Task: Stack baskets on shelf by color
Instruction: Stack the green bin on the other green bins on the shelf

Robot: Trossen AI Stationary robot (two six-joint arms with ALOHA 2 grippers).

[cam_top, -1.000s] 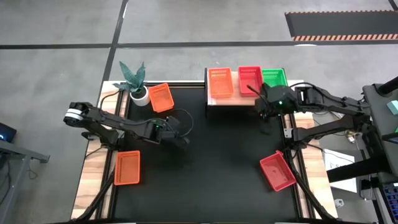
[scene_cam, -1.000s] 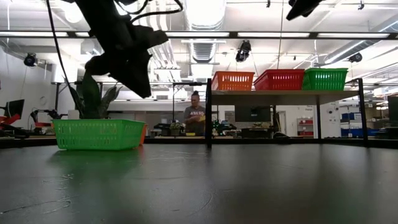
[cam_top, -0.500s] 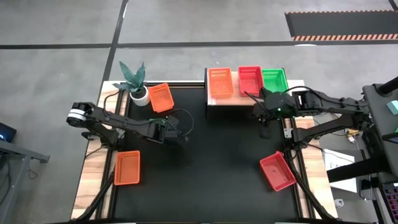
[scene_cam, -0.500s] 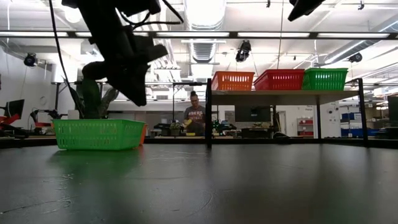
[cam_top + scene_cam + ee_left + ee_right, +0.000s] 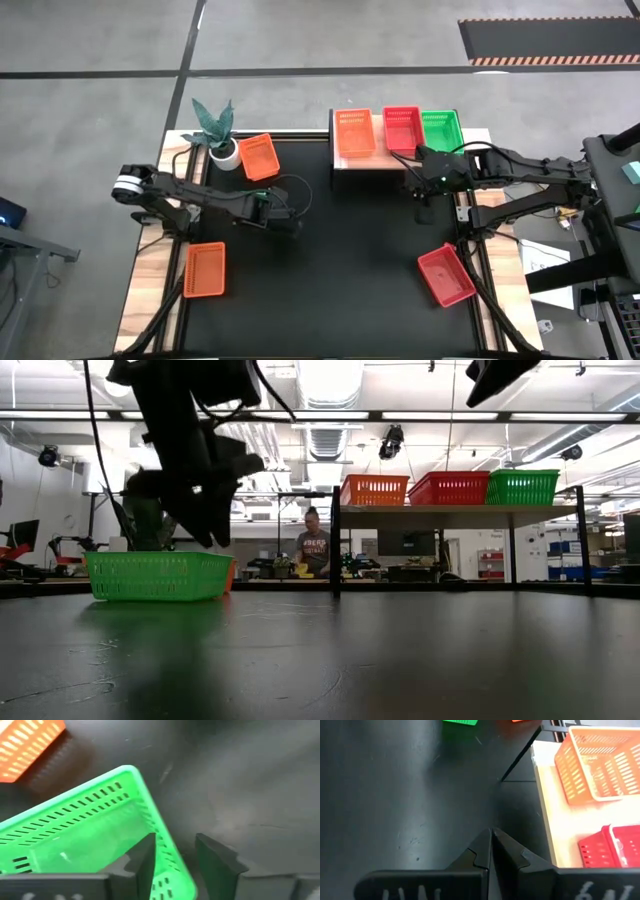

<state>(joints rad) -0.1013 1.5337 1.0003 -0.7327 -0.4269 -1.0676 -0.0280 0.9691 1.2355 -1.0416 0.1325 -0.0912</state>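
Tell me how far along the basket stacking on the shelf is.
Done: the shelf holds an orange pile, a red pile and a green pile; their counts don't show. In hand: the open left gripper straddles the wall of a green basket on the table. Left: that one, two orange baskets and a red basket on the table. The shut right gripper waits by the shelf.

Three baskets (image 5: 399,130) sit side by side on the shelf (image 5: 340,164) behind the tabletop (image 5: 340,270).

No text, label or number is legible.
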